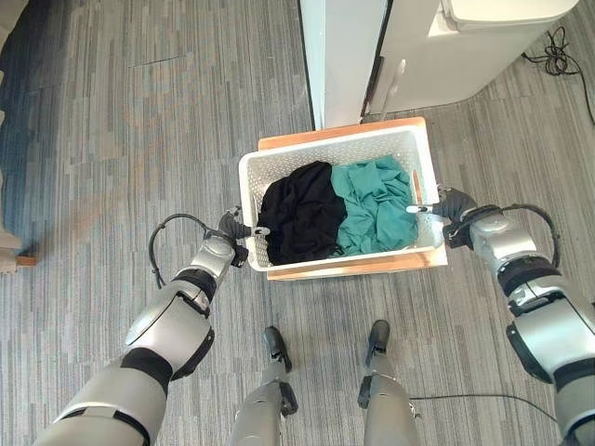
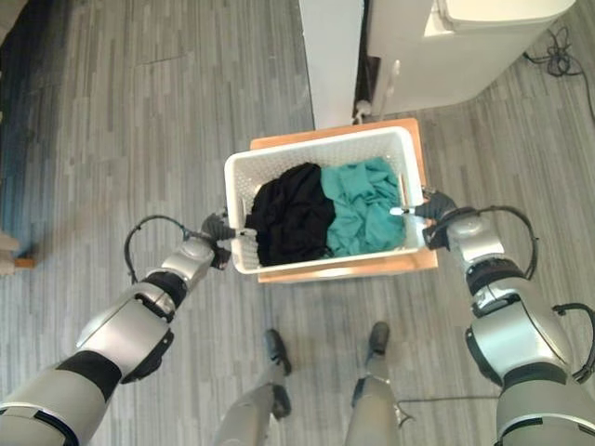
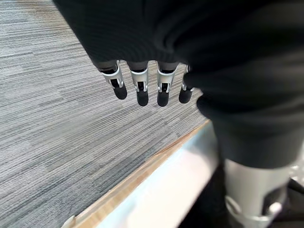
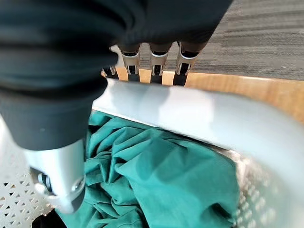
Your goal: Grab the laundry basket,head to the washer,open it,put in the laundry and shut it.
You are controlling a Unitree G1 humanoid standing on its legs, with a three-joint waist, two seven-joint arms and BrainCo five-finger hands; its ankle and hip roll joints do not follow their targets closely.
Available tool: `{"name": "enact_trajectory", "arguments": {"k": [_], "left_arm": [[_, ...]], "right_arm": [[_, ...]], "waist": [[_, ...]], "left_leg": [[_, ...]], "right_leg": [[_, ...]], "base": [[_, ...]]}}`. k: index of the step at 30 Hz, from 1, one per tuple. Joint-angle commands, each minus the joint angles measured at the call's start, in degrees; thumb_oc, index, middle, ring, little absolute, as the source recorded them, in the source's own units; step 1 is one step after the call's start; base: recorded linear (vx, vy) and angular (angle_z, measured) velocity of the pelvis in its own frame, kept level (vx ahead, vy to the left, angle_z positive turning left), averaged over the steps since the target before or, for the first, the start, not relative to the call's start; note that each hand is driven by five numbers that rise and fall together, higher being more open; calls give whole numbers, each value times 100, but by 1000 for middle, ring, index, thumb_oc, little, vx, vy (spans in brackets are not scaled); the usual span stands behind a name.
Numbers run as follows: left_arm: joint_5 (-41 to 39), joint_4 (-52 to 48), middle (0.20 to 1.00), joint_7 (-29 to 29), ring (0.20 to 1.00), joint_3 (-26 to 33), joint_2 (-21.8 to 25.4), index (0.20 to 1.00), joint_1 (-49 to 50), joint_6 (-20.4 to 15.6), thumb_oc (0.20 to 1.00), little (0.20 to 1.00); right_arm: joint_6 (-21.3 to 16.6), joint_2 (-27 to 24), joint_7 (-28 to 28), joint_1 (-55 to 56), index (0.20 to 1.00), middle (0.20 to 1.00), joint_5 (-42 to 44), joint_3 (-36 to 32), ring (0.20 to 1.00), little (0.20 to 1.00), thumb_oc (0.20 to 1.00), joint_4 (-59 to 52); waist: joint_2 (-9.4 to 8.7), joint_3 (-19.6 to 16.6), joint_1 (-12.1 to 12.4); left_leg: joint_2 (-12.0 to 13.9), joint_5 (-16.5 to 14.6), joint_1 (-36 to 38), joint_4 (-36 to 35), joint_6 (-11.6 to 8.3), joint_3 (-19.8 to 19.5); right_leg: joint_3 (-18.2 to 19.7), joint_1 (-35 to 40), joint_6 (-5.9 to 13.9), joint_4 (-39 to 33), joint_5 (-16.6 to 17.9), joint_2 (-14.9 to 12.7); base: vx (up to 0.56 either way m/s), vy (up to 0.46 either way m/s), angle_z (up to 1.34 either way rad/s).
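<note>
Both hands sit at the laundry basket: left hand at 9 o'clock, right hand at 3 o'clock. Right fingers hang straight just past the rim; left fingers hang straight, apart from it. Basket not lifted; washer at 12 o'clock, unopened.

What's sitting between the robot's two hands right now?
In the left eye view, the white laundry basket spans between the left hand and right hand, holding a black garment and a teal garment.

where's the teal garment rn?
In the left eye view the teal garment lies in the right half of the white laundry basket, touching the black garment on its left; the right hand is at the rim beside it.
</note>
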Motion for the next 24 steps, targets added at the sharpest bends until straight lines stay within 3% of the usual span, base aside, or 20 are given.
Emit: {"name": "enact_trajectory", "arguments": {"k": [1, 22, 23, 24], "left_arm": [[-181, 527, 1000, 172, 1000, -15, 304, 1000, -819, -121, 1000, 1000], [-394, 91, 1000, 334, 1000, 25, -98, 1000, -1120, -264, 1000, 1000], [-407, 86, 667, 341, 667, 16, -152, 667, -1106, -276, 667, 667], [-413, 83, 200, 341, 200, 11, -200, 200, -1079, -284, 200, 200]], "right_arm": [[-204, 125, -175, -706, 1000, 1000, 96, 33, 1000, 1000, 1000, 305], [-552, 141, -609, -953, 1000, 1000, 60, -16, 1000, 1000, 1000, -154], [-584, 134, -636, -927, 1000, 1000, 45, -45, 1000, 1000, 1000, -145], [-598, 125, -644, -913, 702, 702, 35, -53, 702, 702, 702, -140]], "waist": [[-286, 251, 69], [-183, 392, 47], [-173, 382, 55], [-167, 376, 51]], "left_leg": [[-153, 32, -114, -8, -321, -312], [-135, -44, -396, -8, -350, -398], [-137, -48, -405, -8, -346, -403], [-134, -48, -409, -8, -346, -400]], "right_leg": [[-97, 93, 130, -403, 551, 194], [136, -264, 208, -403, 539, 231], [136, -272, 205, -403, 541, 230], [142, -274, 203, -403, 534, 230]], "base": [[0, 0, 0], [7, 2, -1], [0, 0, 0], [0, 0, 0]]}}
